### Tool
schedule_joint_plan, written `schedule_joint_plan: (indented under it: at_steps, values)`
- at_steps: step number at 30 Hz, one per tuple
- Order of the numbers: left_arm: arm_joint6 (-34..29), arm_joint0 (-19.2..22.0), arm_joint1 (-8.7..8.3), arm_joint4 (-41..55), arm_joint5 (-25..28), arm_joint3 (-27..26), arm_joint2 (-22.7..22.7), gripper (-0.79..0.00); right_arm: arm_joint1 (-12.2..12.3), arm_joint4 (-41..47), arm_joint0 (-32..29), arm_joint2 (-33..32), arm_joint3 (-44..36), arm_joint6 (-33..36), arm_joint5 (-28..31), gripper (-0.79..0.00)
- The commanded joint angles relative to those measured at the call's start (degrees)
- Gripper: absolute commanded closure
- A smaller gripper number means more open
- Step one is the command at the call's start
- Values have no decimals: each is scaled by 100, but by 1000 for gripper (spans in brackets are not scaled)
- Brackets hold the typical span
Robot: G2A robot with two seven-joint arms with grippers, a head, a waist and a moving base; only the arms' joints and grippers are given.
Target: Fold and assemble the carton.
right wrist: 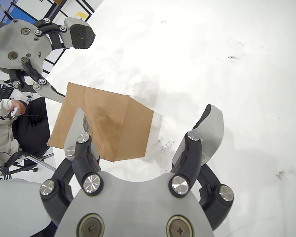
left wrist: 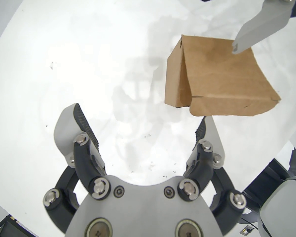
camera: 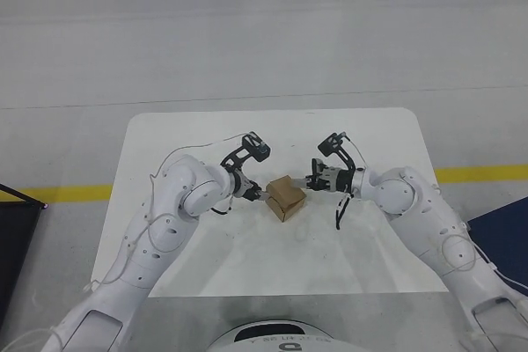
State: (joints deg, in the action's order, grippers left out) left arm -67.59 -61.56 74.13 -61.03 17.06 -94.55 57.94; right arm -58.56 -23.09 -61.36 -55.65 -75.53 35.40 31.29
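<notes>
Table point(camera: 361, 141): carton point(camera: 285, 197) flanked by spread fingers point(left wrist: 66, 122).

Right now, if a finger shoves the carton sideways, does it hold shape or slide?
Probably slides: the carton looks thin-walled, likely light, on a smooth table. It may also skew, since its side panel gapes and isn't locked in. The loose flap would likely bend rather than transmit force.
</notes>
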Motion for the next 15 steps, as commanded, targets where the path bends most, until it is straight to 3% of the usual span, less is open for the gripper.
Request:
schedule_joint_plan:
  at_steps: [1, 8, 15]
  values:
    - [2, 59, 9, 34, -32, 62, -40, -785, -9, 7, 23, 17, 23, 31, -4, -696]
    - [10, 225, 27, 130, -88, 191, -152, -785, -48, 30, 109, 60, 108, 99, -49, -625]
    - [-5, -140, -124, 95, 285, -116, 243, -785, -70, 85, 153, 49, 190, 111, -28, -610]
